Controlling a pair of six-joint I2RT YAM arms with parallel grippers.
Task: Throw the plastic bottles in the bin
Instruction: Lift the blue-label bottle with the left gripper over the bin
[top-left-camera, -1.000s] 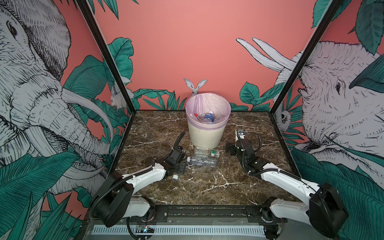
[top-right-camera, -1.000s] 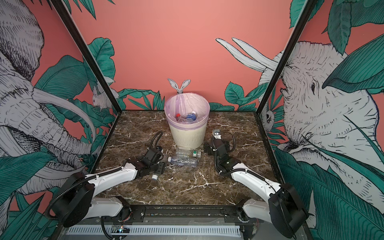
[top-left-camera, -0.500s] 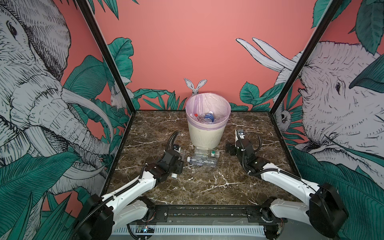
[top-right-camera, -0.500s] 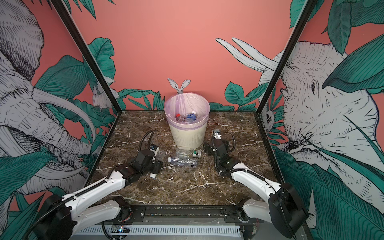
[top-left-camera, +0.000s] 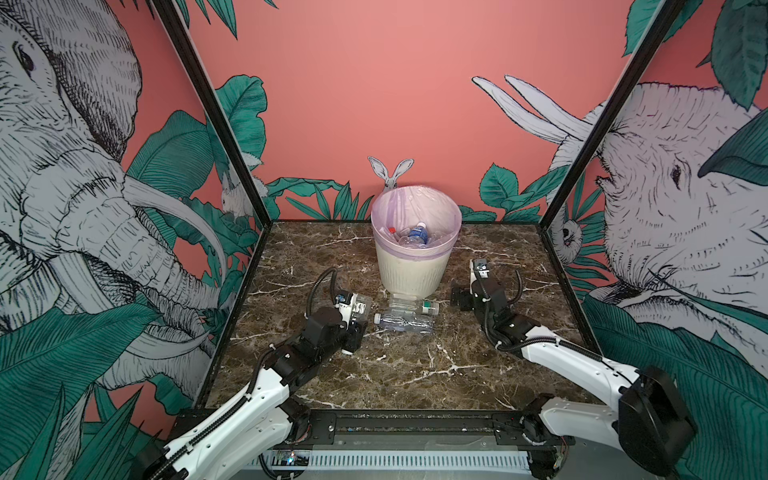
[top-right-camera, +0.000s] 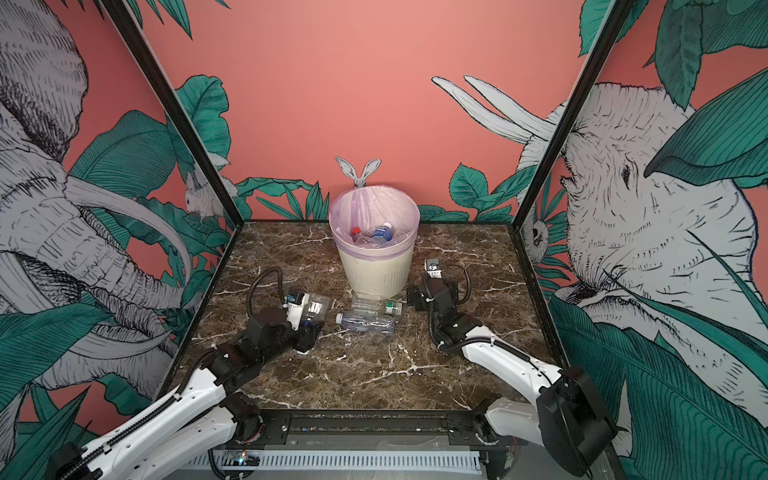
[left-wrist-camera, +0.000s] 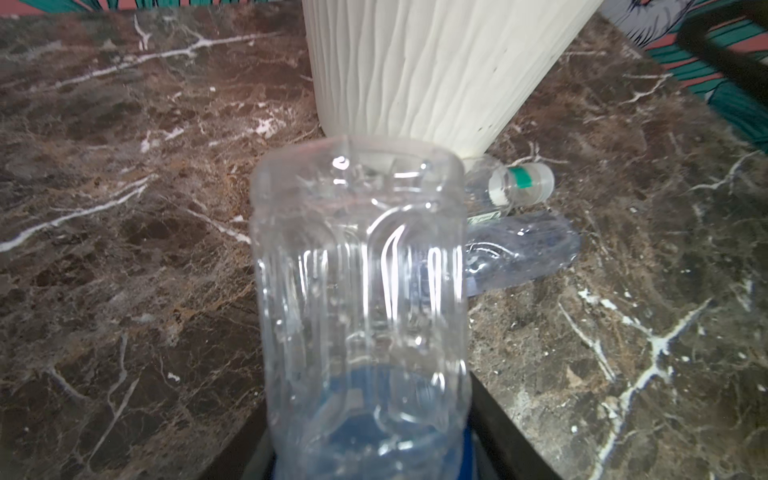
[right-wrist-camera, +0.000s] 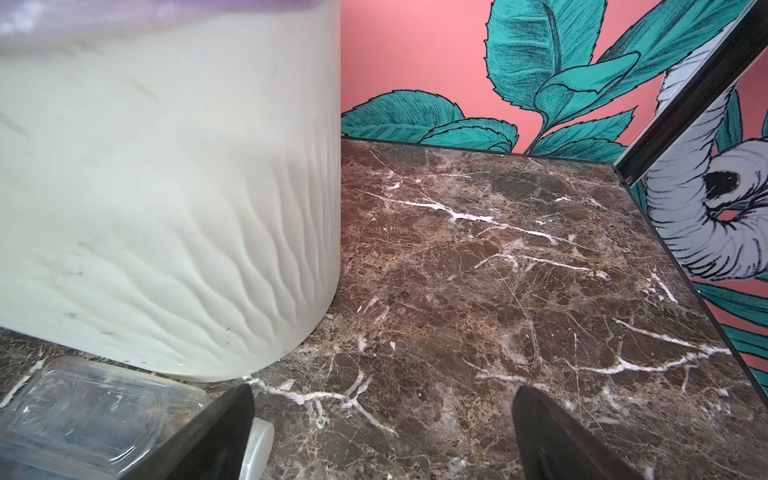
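Two clear, ridged bottles lie side by side on the veined brown marble table (top-left-camera: 415, 374) in both top views, the green-capped bottle (top-left-camera: 415, 306) at the foot of the cream fluted bin (top-left-camera: 413, 274), the white-capped bottle (top-left-camera: 405, 323) in front, with more bottles (top-left-camera: 415, 237) inside its lilac liner (top-left-camera: 415, 203). In the left wrist view the left gripper (left-wrist-camera: 370, 449) clamps the held bottle (left-wrist-camera: 361, 282), transparent and panelled, its blue label cut off and the fingers mostly hidden. In the right wrist view the right gripper (right-wrist-camera: 382, 432) gapes wide and empty, one dark finger hiding part of a clear bottle (right-wrist-camera: 95, 399).
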